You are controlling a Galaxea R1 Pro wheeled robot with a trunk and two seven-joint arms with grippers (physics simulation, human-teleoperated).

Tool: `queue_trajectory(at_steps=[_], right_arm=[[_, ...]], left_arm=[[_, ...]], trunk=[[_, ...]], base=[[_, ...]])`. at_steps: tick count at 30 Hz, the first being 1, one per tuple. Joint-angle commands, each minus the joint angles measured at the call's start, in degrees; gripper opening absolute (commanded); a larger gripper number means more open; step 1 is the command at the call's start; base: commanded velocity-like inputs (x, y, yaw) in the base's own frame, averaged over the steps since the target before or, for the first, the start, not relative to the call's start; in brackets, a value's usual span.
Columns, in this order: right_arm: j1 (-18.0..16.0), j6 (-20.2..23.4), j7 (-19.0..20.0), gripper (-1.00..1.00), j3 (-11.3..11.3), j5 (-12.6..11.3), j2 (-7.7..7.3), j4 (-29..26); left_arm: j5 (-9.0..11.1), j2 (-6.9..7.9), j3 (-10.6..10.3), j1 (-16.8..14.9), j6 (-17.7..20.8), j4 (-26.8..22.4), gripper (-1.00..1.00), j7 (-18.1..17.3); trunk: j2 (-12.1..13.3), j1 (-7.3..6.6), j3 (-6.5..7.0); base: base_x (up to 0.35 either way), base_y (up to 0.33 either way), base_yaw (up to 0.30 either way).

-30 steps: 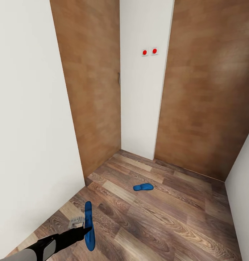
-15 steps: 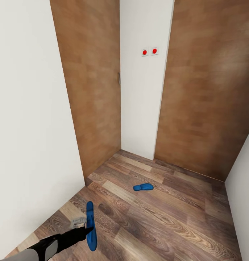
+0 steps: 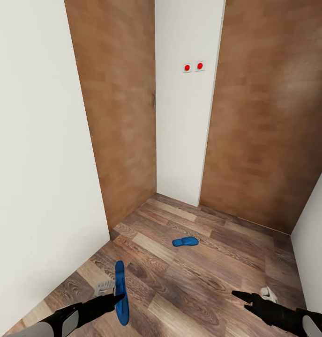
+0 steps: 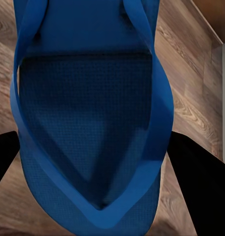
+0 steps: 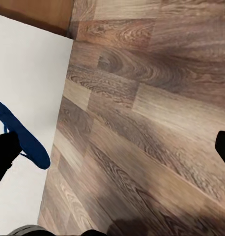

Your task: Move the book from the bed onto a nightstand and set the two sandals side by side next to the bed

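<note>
Gripping one blue sandal [image 3: 121,294] edge-up in the left gripper [image 3: 115,296], while the right gripper [image 3: 243,297] is hanging spread and empty.

Black fingers [image 4: 198,177] of the left gripper are pinching the sandal from both sides above the wood floor [image 3: 203,276]; the left wrist view is looking straight onto its sole and thin straps. The right gripper's fingers are standing well apart over bare planks. The second sandal [image 3: 185,241] is lying flat on the floor farther ahead, well apart from both grippers, near the corner where a white wall [image 3: 184,140] is meeting two brown wooden panels [image 3: 118,117].
</note>
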Motion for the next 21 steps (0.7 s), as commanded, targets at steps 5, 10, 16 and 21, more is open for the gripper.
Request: queue_trajectory(at_steps=[5, 10, 16, 21], right_arm=[[-0.22, 1.33, 7.99, 1.0, -1.13, -5.88, -0.45, 0.39], [-0.26, 1.38, 13.81, 1.0, -1.2, -6.64, -0.64, 0.48], [-0.25, 0.73, 14.66, 1.0, -1.07, -2.36, -0.65, 0.56], [-0.25, -1.83, 14.56, 1.0, -1.31, 8.37, -0.51, 0.53]], left_arm=[[0.02, 0.0, 0.25, 0.13, 0.11, 0.03, -1.0, -0.21], [0.02, 0.0, 0.23, 0.15, 0.11, 0.04, -1.0, -0.21], [0.02, 0.0, 0.24, 0.15, 0.09, 0.03, -1.0, -0.21], [0.02, 0.0, 0.23, 0.23, 0.11, 0.03, -1.0, -0.21]], trunk=[[-0.02, -0.01, -0.06], [-0.02, -0.01, -0.06], [-0.02, -0.01, -0.06], [-0.02, -0.01, -0.06]], base=[[0.0, 0.0, 0.0], [0.0, 0.0, 0.0], [0.082, 0.0, 0.0], [0.293, -0.003, 0.0]])
